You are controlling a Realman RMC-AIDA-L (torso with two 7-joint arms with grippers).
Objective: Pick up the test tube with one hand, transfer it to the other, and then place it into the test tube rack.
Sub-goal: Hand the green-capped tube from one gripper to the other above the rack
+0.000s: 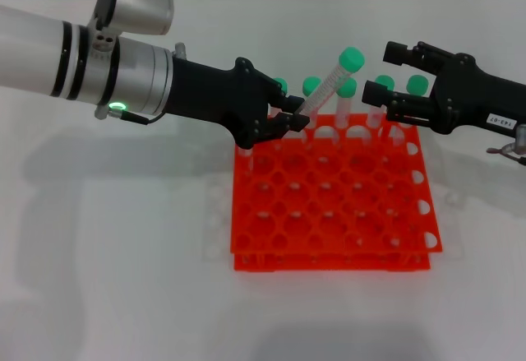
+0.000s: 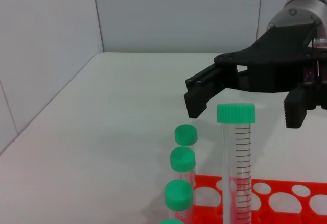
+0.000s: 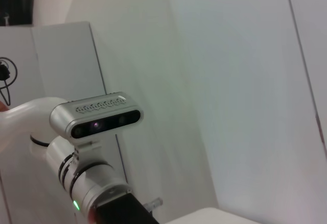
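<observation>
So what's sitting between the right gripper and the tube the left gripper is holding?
Nothing but open air. In the head view the right gripper hangs open just beside the cap of the test tube, which the left gripper grips lower down; other tubes stand below.

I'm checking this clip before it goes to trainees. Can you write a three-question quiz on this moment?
1. True or false: the left end effector holds the test tube by its lower part, tilted, above the test tube rack.
2. How does the right end effector stand? A) shut on the tube's cap B) open, near the cap but apart from it C) resting on the table
3. Fill in: the caps of the tubes standing in the rack's far row are ____ in colour.

Key: 1 true; 2 B; 3 green.
</observation>
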